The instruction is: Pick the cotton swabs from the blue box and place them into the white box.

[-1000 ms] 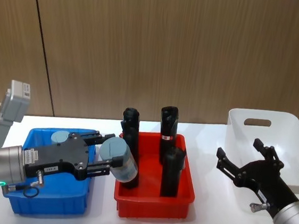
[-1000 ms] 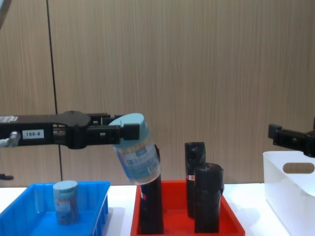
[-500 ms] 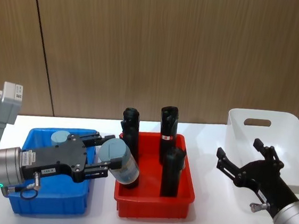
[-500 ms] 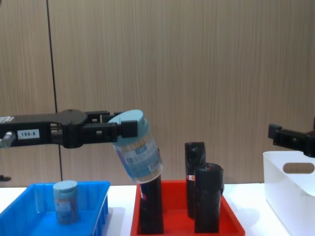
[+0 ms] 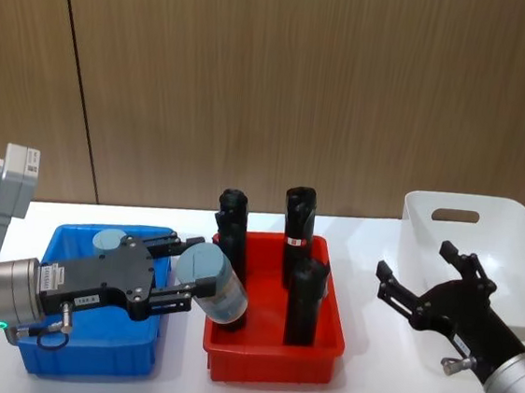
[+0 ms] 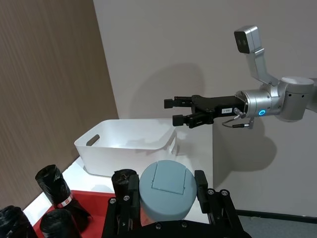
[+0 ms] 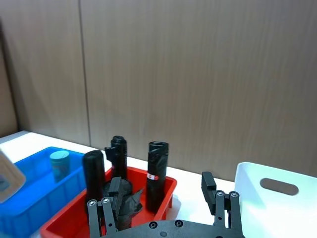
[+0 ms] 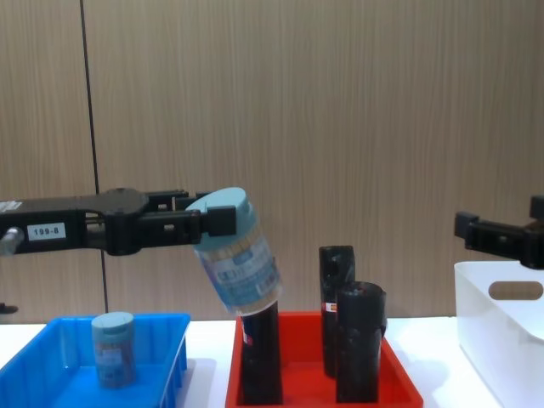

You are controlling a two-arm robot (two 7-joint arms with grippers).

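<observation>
A cotton swab tub with a pale blue lid hangs tilted above the red tray's left side, and my left gripper is shut on it. The chest view shows the held tub level with the top of a black roll. In the left wrist view the lid sits between the two fingers. A second tub stands in the blue box. My right gripper hovers open in front of the white box, right of the red tray.
A red tray sits between the two boxes and holds four tall black rolls. A wood-panelled wall stands behind the white table. Bare tabletop lies between the red tray and the white box.
The left gripper with its tub has crept slightly left and up over the red tray. The right gripper has shifted a little to the left.
</observation>
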